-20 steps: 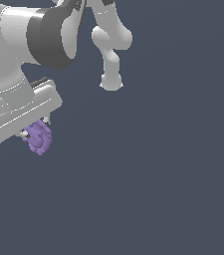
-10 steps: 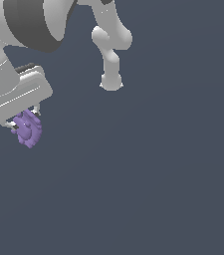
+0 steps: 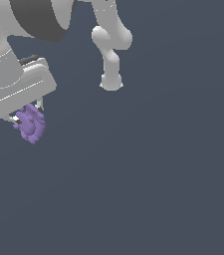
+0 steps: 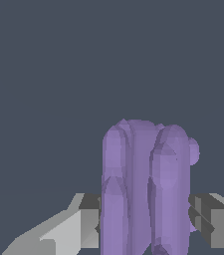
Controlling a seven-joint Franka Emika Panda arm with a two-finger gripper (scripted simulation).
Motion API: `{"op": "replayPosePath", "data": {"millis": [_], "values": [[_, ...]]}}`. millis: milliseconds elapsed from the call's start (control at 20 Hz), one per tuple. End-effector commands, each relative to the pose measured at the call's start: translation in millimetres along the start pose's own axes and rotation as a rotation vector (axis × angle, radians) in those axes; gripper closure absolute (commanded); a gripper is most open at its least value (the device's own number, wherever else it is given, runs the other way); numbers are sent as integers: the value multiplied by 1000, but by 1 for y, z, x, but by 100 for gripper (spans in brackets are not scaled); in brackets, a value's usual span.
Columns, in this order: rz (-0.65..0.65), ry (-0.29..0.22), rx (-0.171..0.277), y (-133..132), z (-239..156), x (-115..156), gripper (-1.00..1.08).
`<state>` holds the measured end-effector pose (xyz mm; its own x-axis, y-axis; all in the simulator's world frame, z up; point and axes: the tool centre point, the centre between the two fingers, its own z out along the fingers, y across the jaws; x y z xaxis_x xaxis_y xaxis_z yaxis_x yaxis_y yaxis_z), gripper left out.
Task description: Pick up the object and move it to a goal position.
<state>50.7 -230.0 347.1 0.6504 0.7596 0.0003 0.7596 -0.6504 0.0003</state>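
Observation:
The object is a small light-purple ridged lump hanging under the white hand at the exterior view's left. My gripper is shut on it, and both fingers show, one on each side of the lump. In the wrist view the object fills the middle, with a grey fingertip pressed against one side and the other fingertip against the opposite side. The lump is held off the dark floor.
The arm's white base column stands on the dark grey floor toward the back, to the exterior view's right of the hand. The arm's large white and grey links fill the upper corner at the exterior view's left.
The hand and the held object have moved toward the exterior view's left and slightly up over the last second. The grip on the object is unchanged.

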Motion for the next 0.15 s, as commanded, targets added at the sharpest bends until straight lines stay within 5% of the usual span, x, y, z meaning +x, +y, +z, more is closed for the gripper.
{"op": "replayPosePath", "data": {"millis": [0,100], "values": [[0,0,0,-5,-6,3,108],[0,-1,-1,-6,-8,4,108]]}}
